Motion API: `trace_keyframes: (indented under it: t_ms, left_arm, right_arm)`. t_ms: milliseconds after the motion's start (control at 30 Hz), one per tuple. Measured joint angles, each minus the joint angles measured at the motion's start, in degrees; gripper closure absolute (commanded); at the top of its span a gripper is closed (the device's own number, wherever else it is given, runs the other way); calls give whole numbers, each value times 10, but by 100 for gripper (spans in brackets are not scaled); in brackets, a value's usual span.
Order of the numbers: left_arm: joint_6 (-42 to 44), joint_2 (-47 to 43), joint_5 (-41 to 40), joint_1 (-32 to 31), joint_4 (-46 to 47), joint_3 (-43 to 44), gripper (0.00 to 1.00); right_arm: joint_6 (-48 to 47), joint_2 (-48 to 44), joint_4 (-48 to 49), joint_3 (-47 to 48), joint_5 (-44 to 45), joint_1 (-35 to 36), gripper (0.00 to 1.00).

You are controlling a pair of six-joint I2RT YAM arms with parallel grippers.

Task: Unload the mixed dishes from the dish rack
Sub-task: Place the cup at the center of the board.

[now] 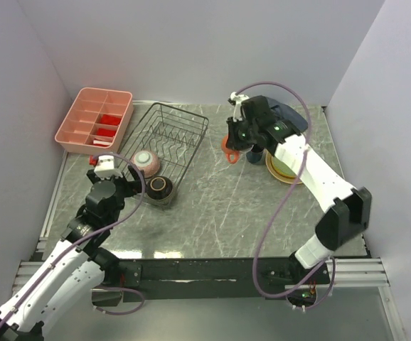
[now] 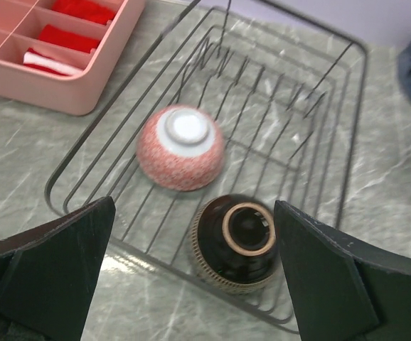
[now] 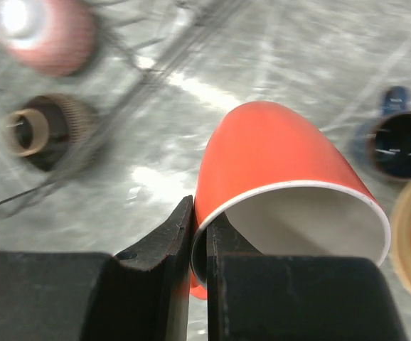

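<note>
A grey marble table (image 1: 227,206) is boxed in by white walls (image 1: 191,50) on the left, back and right. The black wire dish rack (image 1: 170,131) sits left of centre, with a pink tray (image 1: 69,128) just beside its left edge. A wide bare stretch of table lies between the rack and the dishes on the right, and more in front.

My left gripper (image 1: 133,188) hovers at the rack's near corner. Its jaws are spread wide and hold nothing. My right gripper (image 3: 200,245) is pinched narrow on the rim of the orange mug (image 3: 262,163), one finger inside and one outside. The mug is outside the rack, right of it. It is held up off the table.

The left wrist view shows a pink bowl (image 2: 180,148) and a dark brown bowl (image 2: 235,240) upside down in the rack, close together, the brown one between my black fingers (image 2: 56,270). The right wrist view shows the mug tilted, mouth toward the camera. It also shows a dark blue cup (image 3: 403,145) near a tan-yellow plate (image 3: 404,241). The overhead view shows a green plate (image 1: 284,166) lying on that plate.
</note>
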Motion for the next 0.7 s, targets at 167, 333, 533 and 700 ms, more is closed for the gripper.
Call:
trace_keyframes:
  t_ms: [167,333,533,700]
  left_arm:
    - [17,15,-12,0,8,-13,1]
    - [27,31,-16,10,22,-13,1]
    - [29,36,-3,44,29,-13,1]
    - [29,38,16,59,39,-13,1]
  right_arm:
    - [-36,85,-39,55,67,0,100]
    - [-61,169,-86,126,105,3,100]
    - [-87,250,-104,197,128,5,100]
    - [-99,314,-121,245,132,5,100]
